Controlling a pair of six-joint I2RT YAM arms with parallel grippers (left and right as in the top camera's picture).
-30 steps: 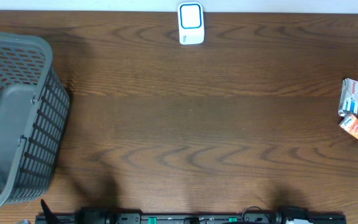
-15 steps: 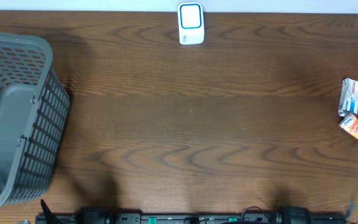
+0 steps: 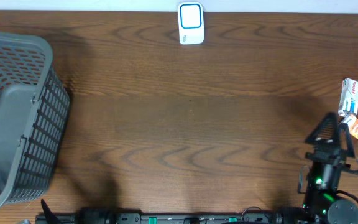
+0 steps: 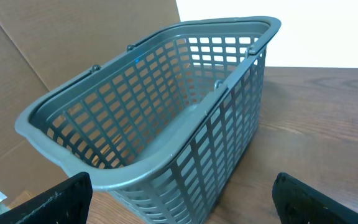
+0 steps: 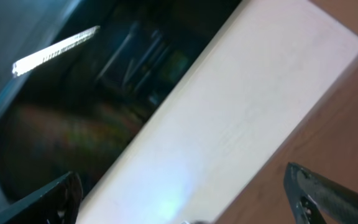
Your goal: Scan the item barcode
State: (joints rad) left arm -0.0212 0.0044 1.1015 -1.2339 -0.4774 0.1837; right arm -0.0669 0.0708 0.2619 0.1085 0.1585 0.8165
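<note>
My right end effector [image 3: 330, 129], fingers spread, has the orange packet [image 3: 357, 126] just to its right, visible overhead only; its wrist view is blur. My left end effector [image 4: 188, 202], also spread, faces the basket [image 4: 241, 106].

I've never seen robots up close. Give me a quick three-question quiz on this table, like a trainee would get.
1. Fill in: the packets lie by the table's ___ edge.
2. Where is the white scanner? A) far edge, middle B) beside the packets C) between the jaws
3. True or false: the right arm's jaws hold a packet.
Key: 1 right; 2 A; 3 false.
</note>
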